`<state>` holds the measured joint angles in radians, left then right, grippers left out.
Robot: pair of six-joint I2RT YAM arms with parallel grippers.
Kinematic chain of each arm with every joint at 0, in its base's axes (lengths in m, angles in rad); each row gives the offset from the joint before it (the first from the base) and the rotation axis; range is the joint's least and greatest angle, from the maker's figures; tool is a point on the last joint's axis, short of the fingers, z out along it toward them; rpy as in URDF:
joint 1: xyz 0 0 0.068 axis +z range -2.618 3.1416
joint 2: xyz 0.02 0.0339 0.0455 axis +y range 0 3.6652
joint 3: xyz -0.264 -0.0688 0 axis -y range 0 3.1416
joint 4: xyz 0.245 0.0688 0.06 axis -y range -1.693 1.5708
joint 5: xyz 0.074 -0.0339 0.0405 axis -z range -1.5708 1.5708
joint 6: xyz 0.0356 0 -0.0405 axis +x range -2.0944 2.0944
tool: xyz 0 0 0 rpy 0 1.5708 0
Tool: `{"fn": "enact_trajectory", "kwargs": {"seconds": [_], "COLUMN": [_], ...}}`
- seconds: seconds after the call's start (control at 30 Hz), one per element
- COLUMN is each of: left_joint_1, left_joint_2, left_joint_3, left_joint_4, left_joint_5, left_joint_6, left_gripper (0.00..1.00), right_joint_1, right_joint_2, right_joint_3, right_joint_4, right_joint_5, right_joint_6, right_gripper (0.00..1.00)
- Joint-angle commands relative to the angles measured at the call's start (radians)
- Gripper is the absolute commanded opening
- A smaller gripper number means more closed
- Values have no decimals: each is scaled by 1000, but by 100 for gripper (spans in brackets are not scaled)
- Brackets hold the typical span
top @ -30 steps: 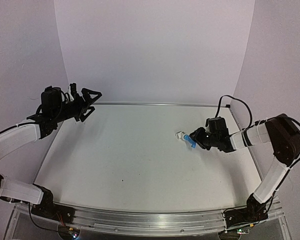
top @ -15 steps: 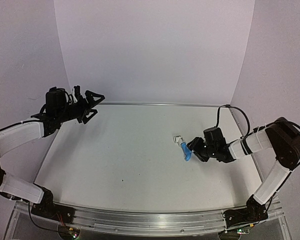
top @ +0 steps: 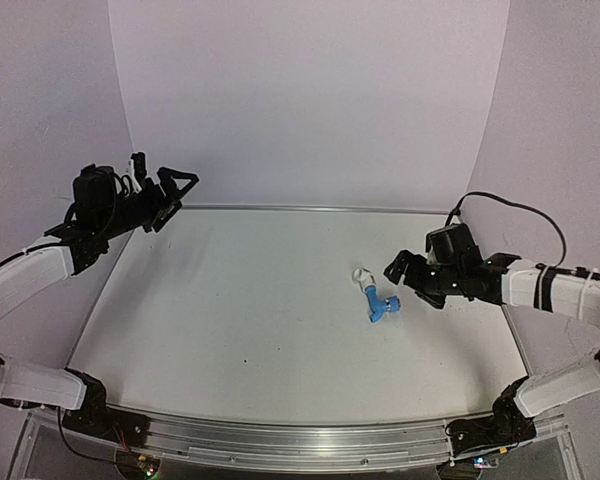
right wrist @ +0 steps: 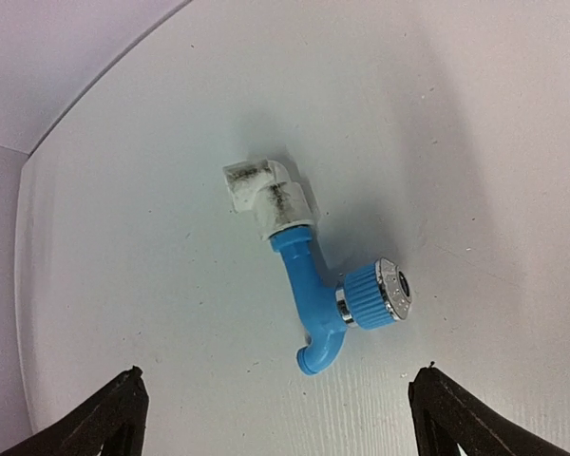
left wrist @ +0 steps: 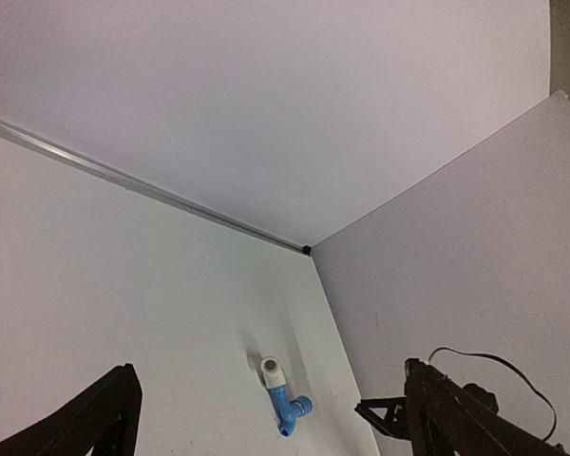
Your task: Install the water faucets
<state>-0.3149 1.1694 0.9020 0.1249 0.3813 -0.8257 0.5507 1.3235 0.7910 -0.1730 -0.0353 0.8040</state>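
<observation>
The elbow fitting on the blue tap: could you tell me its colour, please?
The fitting is white with dark smudges, clearest in the right wrist view.

Before me lies a flat white matte tabletop (top: 230,300), faintly flecked with grey marks where I see it up close. A thin silver metal strip (top: 310,208) runs along its far edge and ends at the far right corner in a small black corner piece (left wrist: 306,250). Plain pale-lilac panels stand around it: a back panel (top: 310,100) on the far edge, a left panel (top: 40,110) and a right panel (top: 570,120) on the side edges. A broad brushed-aluminium rail (top: 300,442) follows the near edge. A tiny dark speck (top: 245,362) sits on the tabletop towards the near edge, left of centre.
</observation>
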Motion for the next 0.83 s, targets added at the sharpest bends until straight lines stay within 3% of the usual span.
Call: {"fn": "enact_trajectory", "kwargs": {"seconds": [0.0, 0.23, 0.43, 0.8], "left_joint_1": [5, 3, 4, 4], "left_joint_2": [-100, -270, -396, -424], "left_joint_3": [50, 36, 37, 48], "left_joint_4": [-7, -11, -13, -25], "left_joint_5": [-124, -297, -429, -464], "left_joint_6": [81, 195, 272, 323], "left_gripper": [100, 100, 100, 100], "right_joint_1": [2, 3, 2, 3], "right_joint_2": [-169, -365, -381, -407], "right_joint_3": [44, 153, 274, 301], "right_joint_4": [-188, -286, -313, -311], "right_joint_5": [130, 340, 397, 497], "right_joint_6": [-155, -351, -456, -468], "right_gripper": [98, 98, 98, 98]}}
